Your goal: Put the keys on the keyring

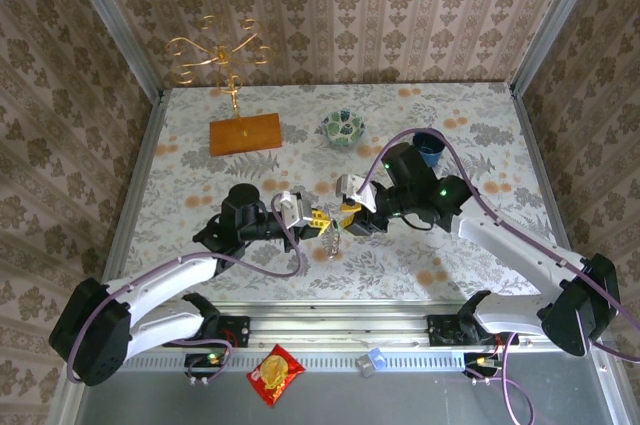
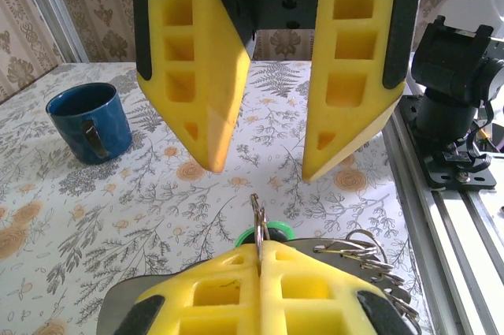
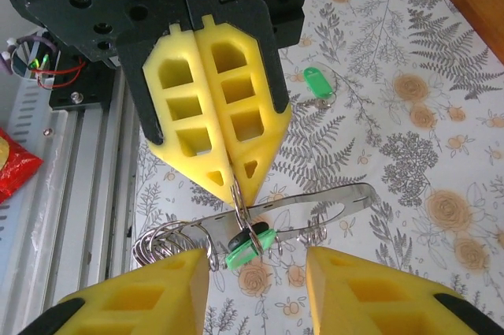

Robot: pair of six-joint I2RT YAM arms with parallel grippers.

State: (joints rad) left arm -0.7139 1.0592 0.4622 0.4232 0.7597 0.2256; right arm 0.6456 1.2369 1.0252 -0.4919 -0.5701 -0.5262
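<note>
1. Left gripper (image 3: 234, 181): fingers pressed flat together, with a thin wire loop (image 3: 237, 197) pinched at the very tips; cannot tell whether the loop belongs to a key or to the keyring
2. Just under those tips hangs the first key (image 3: 250, 242), green head against the keyring (image 3: 315, 207), which runs crosswise below the claw; a cluster of small split rings (image 3: 157, 240) sits at one end of it; whether this key is actually threaded on is hidden by the fingertips
3. Right gripper (image 2: 260, 169): faces the left claw tip to tip, jaws parted, nothing between them, gripping nothing
4. Second key (image 3: 315, 81): flat on the table (image 2: 157, 217), behind the left claw and off to its side, well apart from the keyring and from both claws
5. Progress, as a judgement: half done at best; the first key is at the ring and needs confirming, and the second is yet to be fetched and threaded
6. Room: bare table under and around both claws; the mug (image 2: 87, 122) stands well clear, to one side of the right claw
7. Edges: the metal rail (image 2: 441, 217) at the table's near edge runs close beside both claws, so a dropped key could slip into it
</note>
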